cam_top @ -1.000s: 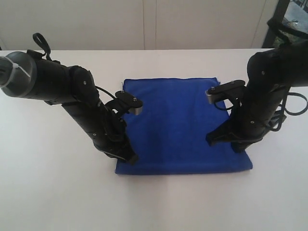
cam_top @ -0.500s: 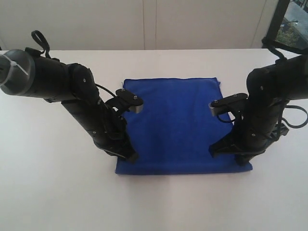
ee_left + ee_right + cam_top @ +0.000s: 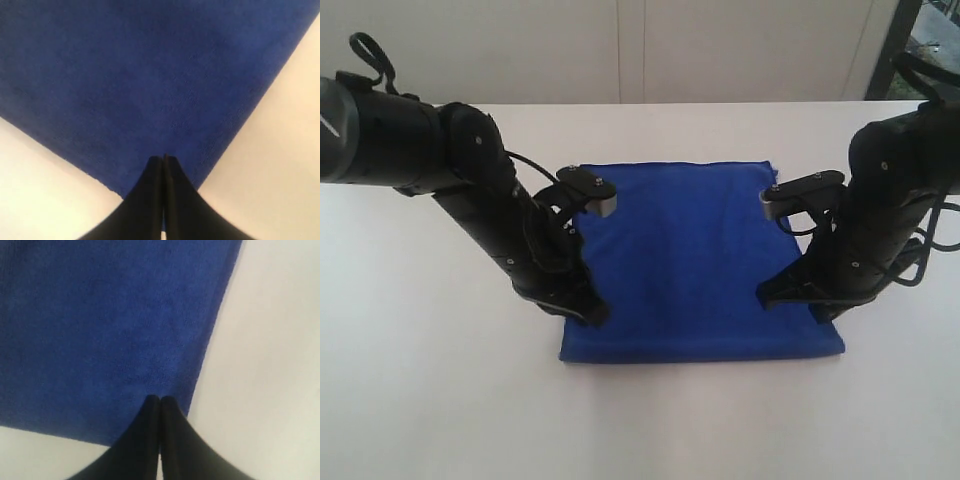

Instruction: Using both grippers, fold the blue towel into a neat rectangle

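The blue towel (image 3: 690, 250) lies spread flat on the white table, roughly square. My left gripper (image 3: 596, 314) points down at its near left corner. My right gripper (image 3: 823, 312) points down at its near right corner. In the left wrist view the left gripper (image 3: 164, 159) is shut, its tips over the towel (image 3: 150, 75) just inside the corner. The right gripper (image 3: 160, 399) is also shut, its tips over the towel (image 3: 100, 315) close to the side hem. No cloth shows between either pair of jaws, and the towel is not lifted.
The white table (image 3: 440, 400) extends around the towel on all sides. A pale wall runs behind its far edge. A dark frame (image 3: 900, 40) stands at the back right corner.
The left arm has swung back and its gripper has shifted slightly up and right. The right gripper dipped toward the near right corner, then rose a little. The towel has not moved.
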Robot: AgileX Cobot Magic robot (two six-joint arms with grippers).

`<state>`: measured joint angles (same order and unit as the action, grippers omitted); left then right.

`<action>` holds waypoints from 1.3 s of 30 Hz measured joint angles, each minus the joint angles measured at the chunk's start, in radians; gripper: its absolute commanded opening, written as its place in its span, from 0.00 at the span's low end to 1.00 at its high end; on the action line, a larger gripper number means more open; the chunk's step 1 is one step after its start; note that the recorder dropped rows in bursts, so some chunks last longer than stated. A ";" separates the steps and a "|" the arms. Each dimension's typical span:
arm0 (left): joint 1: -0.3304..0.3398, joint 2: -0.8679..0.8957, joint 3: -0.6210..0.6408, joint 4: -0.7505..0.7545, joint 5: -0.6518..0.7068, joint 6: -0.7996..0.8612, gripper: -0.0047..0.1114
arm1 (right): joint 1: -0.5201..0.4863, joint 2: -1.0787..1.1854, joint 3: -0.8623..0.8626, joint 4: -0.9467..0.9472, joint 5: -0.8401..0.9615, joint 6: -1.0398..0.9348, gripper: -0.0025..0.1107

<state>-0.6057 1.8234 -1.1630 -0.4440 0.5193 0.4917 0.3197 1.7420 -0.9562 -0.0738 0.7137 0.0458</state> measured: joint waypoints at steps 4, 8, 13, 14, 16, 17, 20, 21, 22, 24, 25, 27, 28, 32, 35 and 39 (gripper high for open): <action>0.000 0.025 0.019 0.001 0.000 0.000 0.04 | 0.000 0.000 0.000 0.000 0.000 0.000 0.02; 0.000 0.043 0.021 -0.001 -0.008 0.000 0.04 | 0.000 0.000 0.022 -0.002 -0.040 0.000 0.02; 0.000 0.084 0.021 -0.003 -0.010 0.000 0.04 | 0.000 0.000 0.034 -0.002 -0.063 0.010 0.02; 0.000 0.084 0.021 -0.003 -0.010 -0.002 0.04 | 0.000 -0.002 0.034 -0.002 -0.066 0.016 0.02; 0.000 0.084 0.021 0.004 -0.010 -0.017 0.04 | 0.000 -0.004 0.034 -0.002 -0.068 0.031 0.02; 0.000 0.084 0.021 0.014 -0.010 -0.030 0.04 | 0.000 -0.007 0.034 -0.002 -0.068 0.034 0.02; 0.000 0.082 0.028 0.049 -0.010 -0.095 0.04 | 0.000 -0.034 0.034 -0.002 -0.068 0.040 0.02; 0.000 0.079 0.034 0.051 -0.012 -0.108 0.04 | 0.000 -0.041 0.034 -0.002 -0.068 0.040 0.02; 0.000 0.078 0.042 0.051 -0.019 -0.119 0.04 | 0.000 -0.050 0.034 -0.002 -0.068 0.042 0.02; 0.000 0.067 0.069 0.053 -0.044 -0.153 0.04 | 0.000 -0.077 0.034 -0.002 -0.068 0.048 0.02; 0.000 0.064 0.078 0.051 -0.057 -0.163 0.04 | 0.000 -0.088 0.034 -0.002 -0.068 0.052 0.02; 0.000 0.050 0.109 0.045 -0.088 -0.197 0.04 | 0.000 -0.114 0.034 -0.002 -0.060 0.059 0.02; 0.000 0.045 0.120 0.045 -0.098 -0.207 0.04 | 0.000 -0.122 0.034 -0.002 -0.053 0.059 0.02; 0.000 0.022 0.152 0.045 -0.123 -0.221 0.04 | 0.000 -0.149 0.034 -0.016 -0.035 0.065 0.02; 0.000 0.008 0.173 0.051 -0.127 -0.235 0.04 | 0.000 -0.163 0.034 -0.018 -0.030 0.067 0.02; 0.000 -0.012 0.207 0.053 -0.139 -0.256 0.04 | 0.000 -0.175 0.035 -0.020 -0.026 0.067 0.02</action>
<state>-0.6057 1.8114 -0.9558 -0.3912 0.3800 0.2352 0.3197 1.5672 -0.9215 -0.0940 0.6881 0.1129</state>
